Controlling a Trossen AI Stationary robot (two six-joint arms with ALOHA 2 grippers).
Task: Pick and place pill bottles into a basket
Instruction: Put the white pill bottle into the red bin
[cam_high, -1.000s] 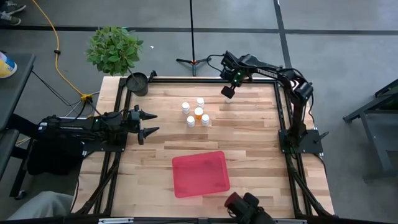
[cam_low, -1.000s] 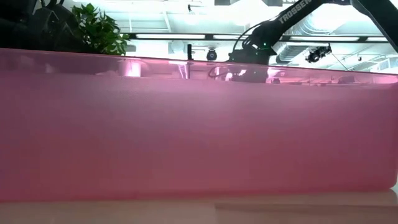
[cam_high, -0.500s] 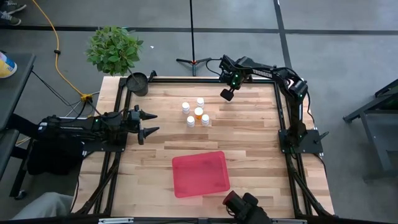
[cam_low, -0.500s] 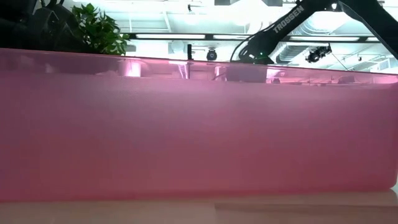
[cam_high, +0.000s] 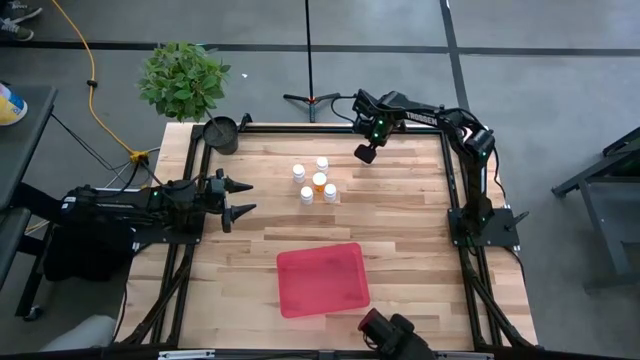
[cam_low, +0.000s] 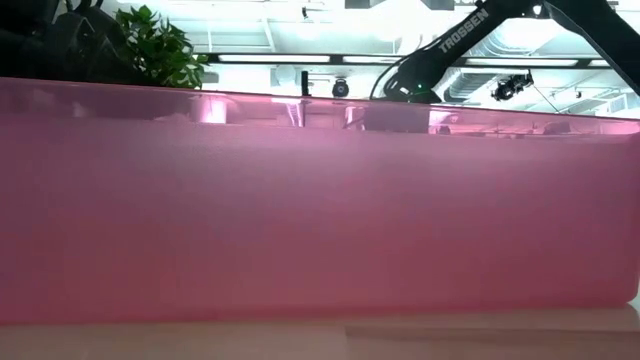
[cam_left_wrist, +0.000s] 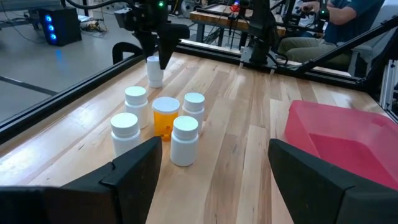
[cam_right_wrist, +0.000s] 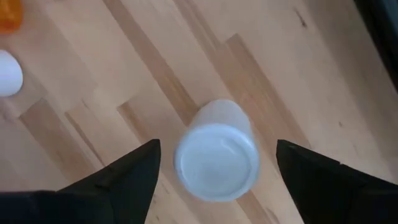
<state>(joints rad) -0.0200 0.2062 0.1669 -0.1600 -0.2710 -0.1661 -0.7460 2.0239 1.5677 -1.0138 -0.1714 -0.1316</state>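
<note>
Over the past second, the right arm has been folding its elbow inward; its right tool (cam_high: 366, 152) is hovering with fingers spread wide above a white-capped bottle (cam_right_wrist: 216, 158) at the bench's (cam_high: 400, 230) far side. Five more pill bottles (cam_high: 316, 184) are clustering nearby. The basket (cam_high: 322, 279) is sitting near, empty. Descending straight, keeping the cap centred, should grip best. The left tool (cam_high: 236, 199) is waiting, fingers apart, at left.

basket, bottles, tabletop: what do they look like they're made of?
Basket: likely plastic; its red wall passes light in the low view, and its corners are rounded and moulded.
Pill bottles: probably plastic; smooth white caps, five opaque pale bodies, one translucent amber body.
Table: wood, butcher-block style; joined pale planks with visible grain and a low sheen.
</note>
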